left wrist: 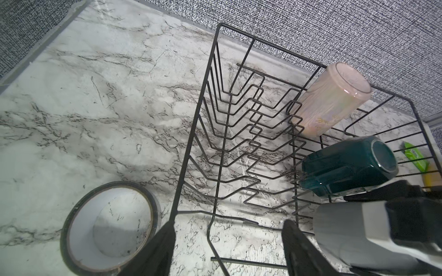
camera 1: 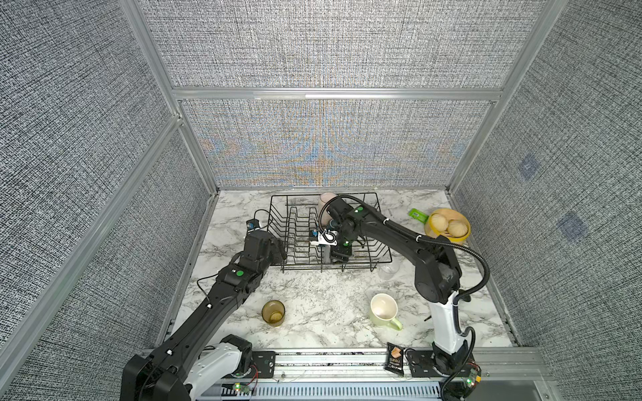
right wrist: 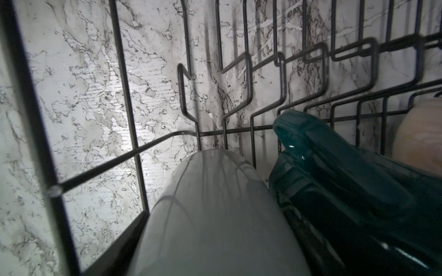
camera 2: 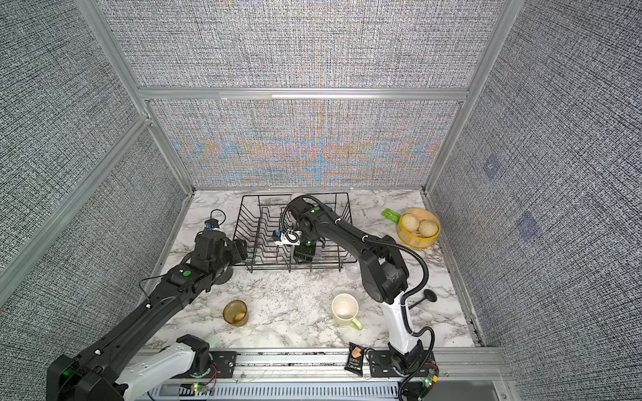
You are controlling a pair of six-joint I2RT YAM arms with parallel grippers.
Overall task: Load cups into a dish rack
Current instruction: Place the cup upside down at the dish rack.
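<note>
Right gripper (camera 1: 338, 258) clamped on grey mug (right wrist: 215, 215), low inside dish rack (camera 1: 295, 195), just beside dark teal mug (right wrist: 346, 191). Advice: seat mug on wires, clear of teal, before release. Left gripper (left wrist: 228, 223) spread, empty, at rack corner.

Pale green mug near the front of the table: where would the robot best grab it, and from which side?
The pale green mug stands upright, mouth open, so I'd pinch its rim wall from straight above. Best on the side away from the handle, which juts toward the table front edge.
</note>
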